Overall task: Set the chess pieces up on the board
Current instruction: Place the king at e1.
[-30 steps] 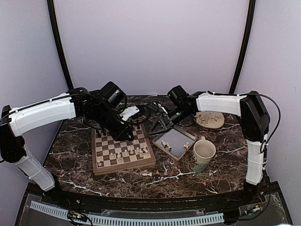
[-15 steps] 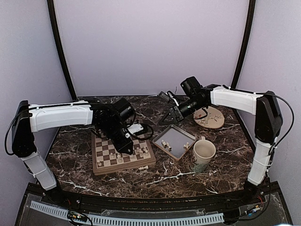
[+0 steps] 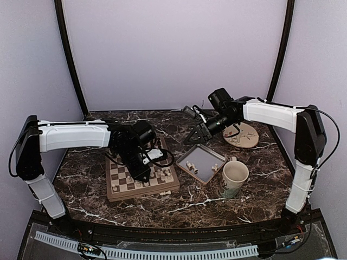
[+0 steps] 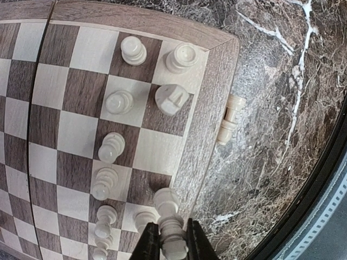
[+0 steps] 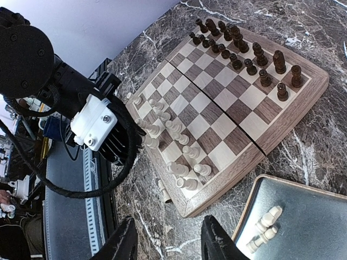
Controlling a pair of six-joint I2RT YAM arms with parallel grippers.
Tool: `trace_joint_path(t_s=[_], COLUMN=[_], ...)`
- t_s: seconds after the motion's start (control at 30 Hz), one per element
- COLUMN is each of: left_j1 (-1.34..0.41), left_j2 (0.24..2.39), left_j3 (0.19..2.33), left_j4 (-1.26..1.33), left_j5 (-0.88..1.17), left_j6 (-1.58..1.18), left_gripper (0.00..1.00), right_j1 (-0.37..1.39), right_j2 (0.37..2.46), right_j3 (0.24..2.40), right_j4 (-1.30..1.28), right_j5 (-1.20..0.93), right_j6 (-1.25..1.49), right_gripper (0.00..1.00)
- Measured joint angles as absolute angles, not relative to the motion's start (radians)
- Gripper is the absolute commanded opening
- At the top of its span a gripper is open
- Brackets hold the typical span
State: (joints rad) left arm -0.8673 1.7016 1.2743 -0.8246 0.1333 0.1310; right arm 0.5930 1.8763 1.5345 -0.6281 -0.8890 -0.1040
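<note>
Several chess pieces [image 4: 118, 102] already stand on the board [image 4: 201, 135] just ahead of our left claw [image 4: 172, 249], clamped on another chessman [image 4: 172, 234], while our right claw [image 5: 169, 241] hangs part-open and empty beside a few waiting in the tray [image 5: 317, 230].

Left arm [image 3: 70, 135]: long white link runs level from left side toward board [image 3: 135, 195], wrist bent down over middle of board's near side. Left gripper [image 4: 168, 246] points straight down, fingers pinched on cream chess piece [image 4: 172, 238] at board's rim-side squares. Right arm [image 3: 271, 115]: stretched in from right, raised beyond board's far right corner. Right gripper [image 5: 169, 244] angled down toward board, jaws parted, nothing between.
</note>
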Motion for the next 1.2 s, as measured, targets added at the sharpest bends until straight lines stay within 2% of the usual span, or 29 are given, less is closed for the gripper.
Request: trace_joint_path(t_s=[1.0,1.2], left_j1=[-0.864,-0.861], left_j2=[1.733,1.734], left_j3=[1.274,1.274], left_j4=[-0.807,-0.799], left_j5=[0.07,0.066], left_j6=[0.123,0.12], left_gripper=[0.14,0.19], right_j1=[0.593,0.593], right_j2=[1.876,1.877], right_j3=[1.534,1.534], right_j4=[-0.633,-0.633], right_j5=[-0.889,-0.889], right_j6=[-0.124,-0.129], right_gripper=[0.4,0.4])
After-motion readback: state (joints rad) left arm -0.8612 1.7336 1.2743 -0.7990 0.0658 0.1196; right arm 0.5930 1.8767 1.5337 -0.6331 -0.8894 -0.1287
